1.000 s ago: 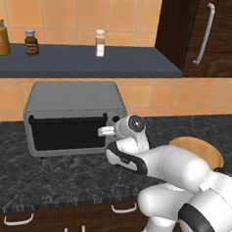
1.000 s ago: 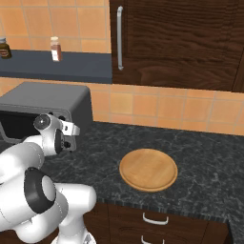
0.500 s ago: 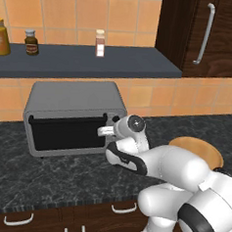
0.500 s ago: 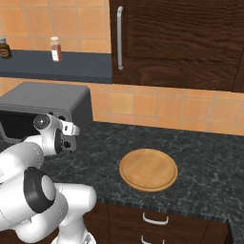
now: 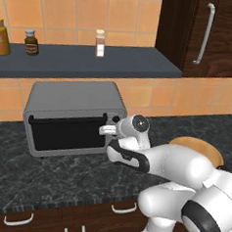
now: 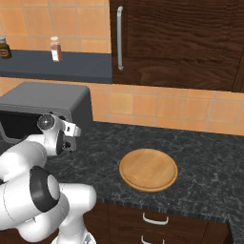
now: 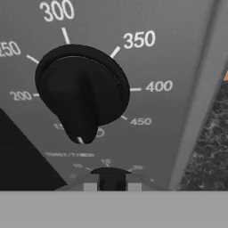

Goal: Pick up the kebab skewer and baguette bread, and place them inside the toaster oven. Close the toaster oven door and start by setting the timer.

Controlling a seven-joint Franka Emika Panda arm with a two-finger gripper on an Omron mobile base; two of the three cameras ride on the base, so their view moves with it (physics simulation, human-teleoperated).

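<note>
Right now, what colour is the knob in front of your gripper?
Black, on the grey oven front; the knob shows best in the hand view.

Only my arm has moved slightly since the earlier pictures.

Boxy grey toaster oven (image 5: 74, 105) on dark speckled counter against the tiled wall, dark glass door (image 5: 67, 133) shut and upright, black temperature knob (image 7: 82, 91) on right front panel

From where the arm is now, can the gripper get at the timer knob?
Probably yes. The gripper is shut right at the toaster oven's control panel, on a lower knob below the temperature knob; nothing blocks it.
</note>
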